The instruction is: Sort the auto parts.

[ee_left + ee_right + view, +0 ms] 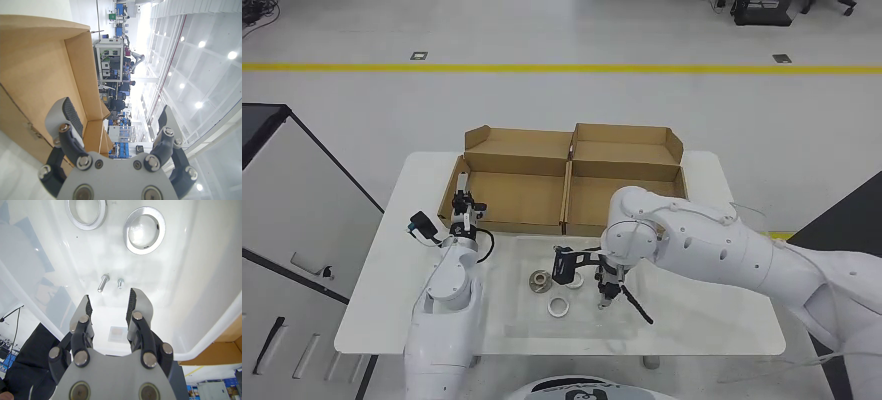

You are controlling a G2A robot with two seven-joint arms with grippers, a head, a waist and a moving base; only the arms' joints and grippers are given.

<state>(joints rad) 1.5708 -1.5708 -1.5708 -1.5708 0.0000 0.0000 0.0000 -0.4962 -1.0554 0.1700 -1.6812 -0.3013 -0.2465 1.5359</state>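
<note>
I'm watching a long bolt (103, 283) and a short bolt (120, 283) lying side by side in the white plastic tray. My right gripper (109, 293) is hovering near them, partly open and empty. My left gripper (115, 104) is gaping wide, empty, beside the cardboard box (37, 66).

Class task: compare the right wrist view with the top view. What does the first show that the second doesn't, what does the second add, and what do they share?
The right wrist view adds a longer bolt and a shorter bolt in the white plastic tray, just ahead of the open right pincer. The top view adds the left pincer by the left cardboard box and a flanged part. Both share the right pincer, two metal rings and the table.
</note>
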